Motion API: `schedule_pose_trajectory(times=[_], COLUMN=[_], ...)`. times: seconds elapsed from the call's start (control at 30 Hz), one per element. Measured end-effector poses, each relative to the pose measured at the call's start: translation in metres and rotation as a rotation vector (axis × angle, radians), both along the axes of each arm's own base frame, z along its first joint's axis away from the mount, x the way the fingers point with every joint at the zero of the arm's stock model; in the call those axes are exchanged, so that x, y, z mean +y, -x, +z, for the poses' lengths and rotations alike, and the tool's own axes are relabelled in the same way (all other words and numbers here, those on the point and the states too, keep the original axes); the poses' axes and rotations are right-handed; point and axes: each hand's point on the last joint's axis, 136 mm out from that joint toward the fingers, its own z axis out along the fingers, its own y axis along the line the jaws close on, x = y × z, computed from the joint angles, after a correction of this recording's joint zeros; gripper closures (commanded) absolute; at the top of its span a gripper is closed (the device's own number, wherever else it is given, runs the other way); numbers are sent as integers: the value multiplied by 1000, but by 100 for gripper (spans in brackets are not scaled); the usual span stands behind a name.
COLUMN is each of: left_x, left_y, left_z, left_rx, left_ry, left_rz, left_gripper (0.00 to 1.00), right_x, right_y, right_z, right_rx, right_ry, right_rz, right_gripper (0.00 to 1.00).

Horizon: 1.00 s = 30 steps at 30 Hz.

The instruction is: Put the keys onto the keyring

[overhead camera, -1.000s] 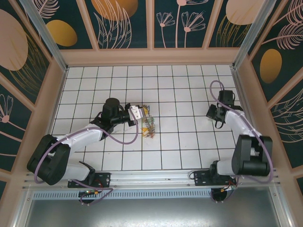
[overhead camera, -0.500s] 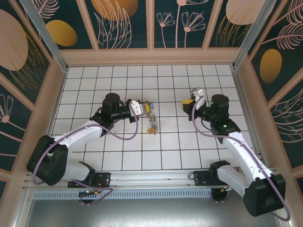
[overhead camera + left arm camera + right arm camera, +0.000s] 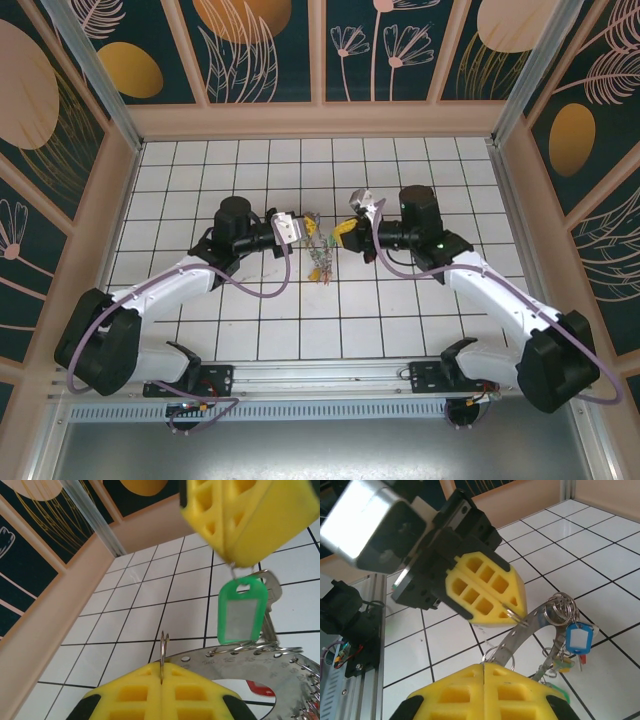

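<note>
Just left of centre in the top view, the left gripper [image 3: 308, 229] has its yellow fingers [image 3: 480, 587] pressed together on the rim of the large flat grey metal keyring [image 3: 516, 631]. Facing it, the right gripper [image 3: 340, 235], equally closed, pinches the wire loop of a green-tagged key [image 3: 240, 612]. The other small metal keys with coloured tags [image 3: 320, 263] hang from the keyring.

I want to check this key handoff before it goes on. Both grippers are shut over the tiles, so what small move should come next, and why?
Probably ease the right gripper down a touch toward the keyring. It looks shut on the loop of the green-tagged key, which hangs right by the ring's flat band. The left gripper seems to pinch the ring's edge, holding it steady.
</note>
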Motion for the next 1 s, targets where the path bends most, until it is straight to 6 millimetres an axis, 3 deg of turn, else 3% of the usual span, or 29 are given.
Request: schedule_pose_trajectory(times=[0.23,0.57,1.0], left_x=[-1,-3,-6], left_y=[1,3,-8], left_z=[7,6,2], left_rx=[-14,5,94], left_ry=[23,44,100], left_rz=[-8,0,46], left_gripper=[100,100,100], right_x=[17,19,22], right_y=[-4,-16,-29], right_z=[-5,9,9], right_rx=[-14,-67,-64], right_ry=[21,-1,-9], right_rz=[0,-42,-80], right_gripper=[100,100,100])
